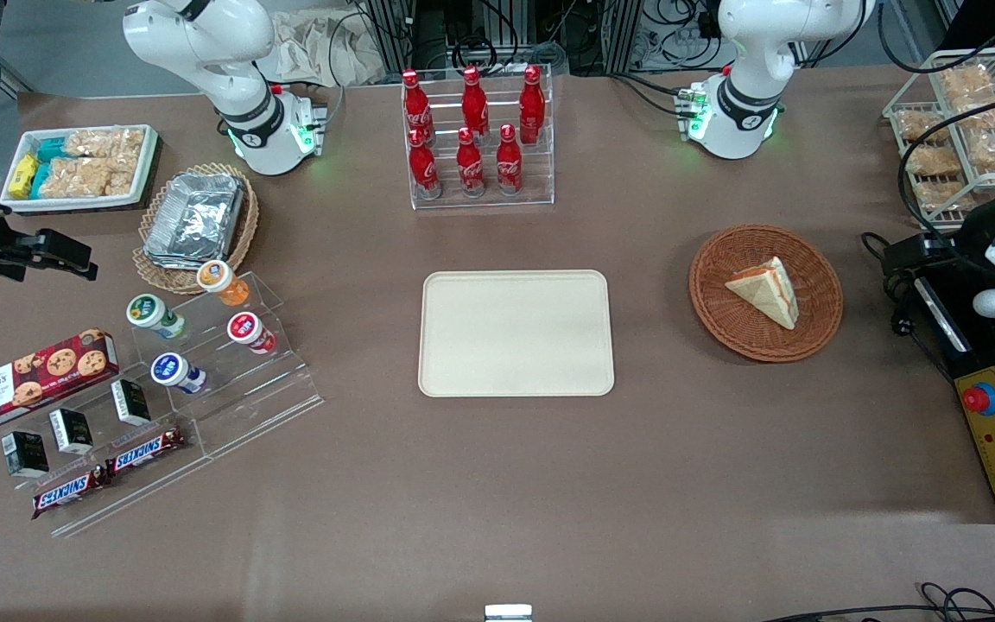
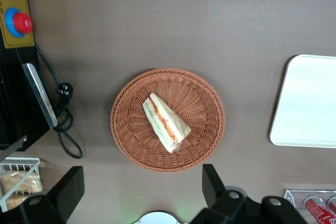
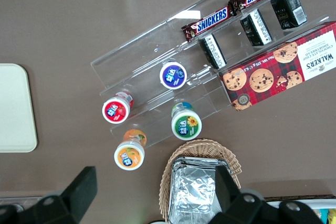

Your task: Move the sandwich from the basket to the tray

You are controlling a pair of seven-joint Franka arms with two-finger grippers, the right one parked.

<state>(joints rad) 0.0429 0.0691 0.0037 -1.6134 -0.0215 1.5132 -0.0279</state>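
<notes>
Front view, sandwich: a sandwich (image 1: pixel 765 291) lies inside the basket (image 1: pixel 726 315), a pale triangular wedge, apart from the tray (image 1: pixel 516 333).
Basket: round, shallow, reddish-brown woven wicker, sitting on the brown counter (image 1: pixel 497 484) toward the working arm's end, beside the tray.
Tray: flat, cream-beige, rectangular with rounded corners and a low raised rim; nothing rests on it.
Path between: only bare counter lies between basket and tray.
End effector: from the left wrist view, the end effector (image 2: pixel 142 190) hangs high above the basket, its two dark fingers (image 2: pixel 71 187) spread wide, gripping nothing.
Sandwich detail: the wrist camera shows white bread (image 2: pixel 166 122) with red-orange and green layers along the cut edge, lying near the middle of the weave (image 2: pixel 202 103).
Neighbours near the basket: a black and yellow control box with a red button (image 1: pixel 981 398) and black cables lie farther toward the working arm's end; a white wire rack of snack bags (image 1: pixel 968 130) stands farther from the front camera.
Middle of the counter: a clear rack of red bottles (image 1: pixel 476 138) stands farther from the front camera than the tray.
Parked arm's end: a tan wicker basket with a foil container (image 1: pixel 195 216), a clear stepped stand with small cups (image 1: pixel 204 337), a cookie box (image 1: pixel 35 380) and Snickers bars (image 1: pixel 109 471).
</notes>
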